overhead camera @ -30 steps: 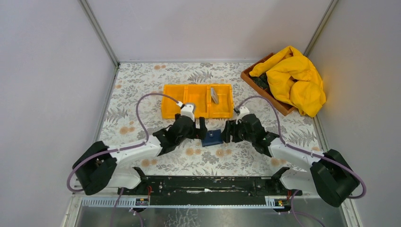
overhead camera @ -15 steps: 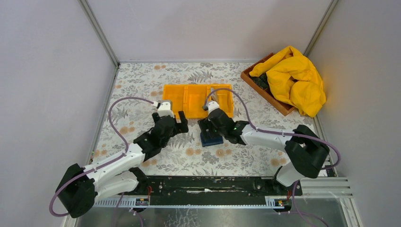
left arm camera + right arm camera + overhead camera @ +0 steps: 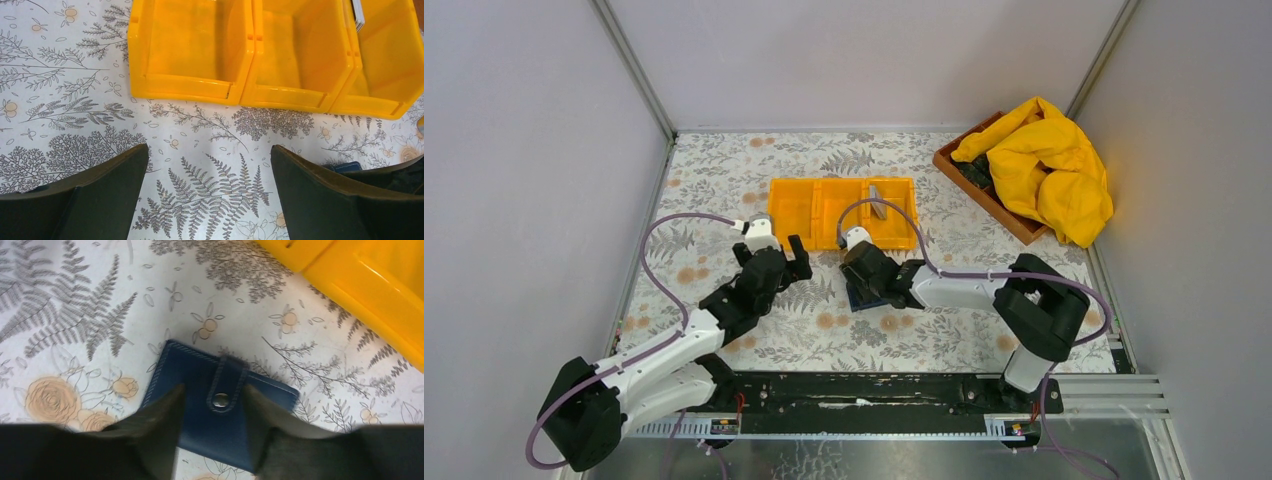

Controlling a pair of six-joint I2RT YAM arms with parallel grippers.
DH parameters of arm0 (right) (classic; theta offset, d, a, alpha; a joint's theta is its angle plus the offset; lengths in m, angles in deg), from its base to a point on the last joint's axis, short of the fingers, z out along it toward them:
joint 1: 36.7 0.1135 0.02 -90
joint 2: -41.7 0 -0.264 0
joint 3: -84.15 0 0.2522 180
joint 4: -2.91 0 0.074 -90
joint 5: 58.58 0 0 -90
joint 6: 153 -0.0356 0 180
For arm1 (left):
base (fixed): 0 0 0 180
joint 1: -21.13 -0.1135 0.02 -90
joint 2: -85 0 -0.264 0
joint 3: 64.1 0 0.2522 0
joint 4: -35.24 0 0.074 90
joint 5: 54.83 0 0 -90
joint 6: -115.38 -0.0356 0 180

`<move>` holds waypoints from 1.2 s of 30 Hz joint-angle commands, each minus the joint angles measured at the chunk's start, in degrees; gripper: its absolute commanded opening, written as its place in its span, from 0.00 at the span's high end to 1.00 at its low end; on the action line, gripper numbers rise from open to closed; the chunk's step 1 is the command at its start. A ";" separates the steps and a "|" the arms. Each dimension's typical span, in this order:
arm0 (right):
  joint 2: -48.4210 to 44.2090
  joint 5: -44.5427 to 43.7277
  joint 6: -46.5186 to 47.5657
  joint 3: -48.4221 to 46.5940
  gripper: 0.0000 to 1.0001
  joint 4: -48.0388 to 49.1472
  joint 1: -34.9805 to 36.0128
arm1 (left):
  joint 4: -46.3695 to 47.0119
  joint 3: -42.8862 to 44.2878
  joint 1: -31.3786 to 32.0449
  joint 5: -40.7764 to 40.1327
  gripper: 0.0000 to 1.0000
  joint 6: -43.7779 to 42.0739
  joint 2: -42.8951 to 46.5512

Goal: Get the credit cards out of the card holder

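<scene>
From above, the orange tray (image 3: 796, 205) sits in the middle of the floral table (image 3: 724, 180), with a grey credit card (image 3: 877, 195) leaning in its right compartment. Just in front of the tray's right half the dark blue card holder (image 3: 861, 300) lies flat, mostly covered by the right tool (image 3: 861, 283). The left tool (image 3: 771, 252) hangs in front of the tray's left compartment, spread wide and gripping nothing. Right of the tray, a wooden box (image 3: 954, 160) holds a yellow cloth (image 3: 1044, 165).

At the left wrist, both fingers stand far apart over bare table in front of the tray.

At the right wrist, the card holder is closed and its snap strap (image 3: 225, 385) is fastened. The fingers (image 3: 160, 425) are partly spread on either side of the strap, clamping nothing. Whether they touch the cover cannot be told.
</scene>
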 commanded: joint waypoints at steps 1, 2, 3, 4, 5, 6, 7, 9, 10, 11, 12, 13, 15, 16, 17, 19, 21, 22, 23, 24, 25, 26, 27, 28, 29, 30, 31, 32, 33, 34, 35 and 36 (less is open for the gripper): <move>1.54 -4.81 -0.08 -2.68 0.62 -2.77 0.33 | 0.55 0.22 -0.22 -1.10 0.00 0.24 -0.40; 1.65 -5.32 -0.48 -2.75 0.69 -3.15 0.38 | 0.64 0.22 -0.30 -0.97 0.00 0.20 -0.34; 1.70 -5.70 -0.92 -2.76 0.76 -3.32 0.34 | 0.69 0.16 -0.27 -0.80 0.00 0.13 -0.35; 1.60 -5.95 -1.13 -2.69 0.78 -3.29 0.40 | 0.72 0.15 -0.26 -0.62 0.00 0.11 -0.30; 1.52 -5.98 -1.35 -2.62 0.80 -3.32 0.34 | 0.84 0.12 -0.26 -0.60 0.00 0.11 -0.42; 1.44 -6.06 -1.55 -2.60 0.83 -3.26 0.33 | 0.89 0.11 -0.26 -0.50 0.00 0.06 -0.36; 1.40 -6.09 -1.65 -2.61 0.86 -3.36 0.36 | 0.88 0.15 -0.27 -0.42 0.00 0.03 -0.51; 1.19 -6.69 -1.92 -2.78 0.96 -3.66 0.40 | 0.99 0.15 -0.26 -0.35 0.00 -0.04 -0.62; 1.04 -7.24 -2.20 -2.89 0.99 -3.98 0.37 | 1.03 0.15 -0.27 -0.35 0.00 -0.06 -0.69; 0.76 -7.61 -2.25 -2.90 1.00 -4.21 0.36 | 1.06 0.21 -0.24 -0.34 0.00 -0.04 -0.80; 0.46 -7.81 -2.37 -2.95 1.00 -4.35 0.29 | 1.06 0.14 -0.26 -0.31 0.00 -0.06 -0.87; -0.17 -8.09 -2.61 -2.95 1.00 -4.49 0.26 | 1.10 0.11 -0.28 -0.25 0.00 -0.07 -0.87; -1.45 -8.38 -2.98 -2.73 1.00 -4.39 0.29 | 1.19 0.11 -0.31 -0.15 0.00 -0.07 -0.97; -2.85 -8.37 -3.13 -2.57 1.00 -4.35 0.26 | 1.23 0.13 -0.31 -0.09 0.00 -0.14 -1.05; -3.88 -8.44 -3.32 -2.45 1.00 -4.31 0.29 | 1.25 0.11 -0.22 0.04 0.00 -0.15 -1.13; -5.83 -8.42 -3.53 -2.34 1.00 -4.48 0.28 | 1.39 0.10 -0.27 0.18 0.00 -0.15 -1.29; -7.65 -8.46 -3.55 -2.29 1.00 -4.84 0.26 | 1.48 0.10 -0.26 0.40 0.00 -0.15 -1.25; -8.50 -8.33 -3.62 -2.37 1.00 -5.03 0.25 | 1.56 0.10 -0.26 0.50 0.00 -0.15 -1.24; -9.47 -8.14 -3.57 -2.46 1.00 -5.27 0.24 | 1.58 0.10 -0.28 0.55 0.00 -0.15 -1.18; -10.33 -7.84 -3.53 -2.67 1.00 -5.54 0.24 | 1.57 0.10 -0.29 0.66 0.00 -0.15 -1.14; -11.20 -7.37 -3.63 -2.74 1.00 -5.68 0.29 | 1.58 0.10 -0.26 0.74 0.00 -0.20 -1.19; -12.13 -6.83 -3.66 -2.90 1.00 -5.85 0.25 | 1.59 0.10 -0.26 0.75 0.00 -0.20 -1.17; -13.00 -6.33 -3.69 -3.11 1.00 -5.98 0.26 | 1.54 0.10 -0.22 0.87 0.00 -0.16 -1.18; -13.98 -5.82 -3.80 -3.25 1.00 -6.15 0.25 | 1.56 0.10 -0.26 0.95 0.00 -0.15 -1.09; -14.81 -5.37 -3.72 -3.29 1.00 -6.32 0.30 | 1.58 0.10 -0.26 0.97 0.00 -0.15 -1.07; -15.76 -4.90 -3.76 -3.30 1.00 -6.38 0.25 | 1.53 0.03 -0.26 1.01 0.00 -0.15 -0.93; -16.63 -4.36 -3.81 -3.31 1.00 -6.43 0.24 | 1.56 0.06 -0.20 1.03 0.00 -0.15 -0.89; -17.45 -3.68 -3.96 -3.30 1.00 -6.58 0.24 | 1.55 0.02 -0.25 1.08 0.00 -0.15 -0.89; -18.32 -2.93 -4.02 -3.23 1.00 -6.70 0.24 | 1.55 0.07 -0.26 1.09 0.00 -0.15 -0.89; -19.16 -2.01 -4.03 -2.97 1.00 -6.56 0.27 | 1.53 0.03 -0.26 1.16 0.00 -0.15 -0.84; -19.54 -1.27 -4.11 -2.64 1.00 -6.42 0.26 | 1.56 0.02 -0.26 1.25 0.00 -0.15 -0.84; -19.63 -0.78 -4.22 -2.22 1.00 -6.37 0.25 | 1.59 0.04 -0.26 1.43 0.00 -0.15 -0.87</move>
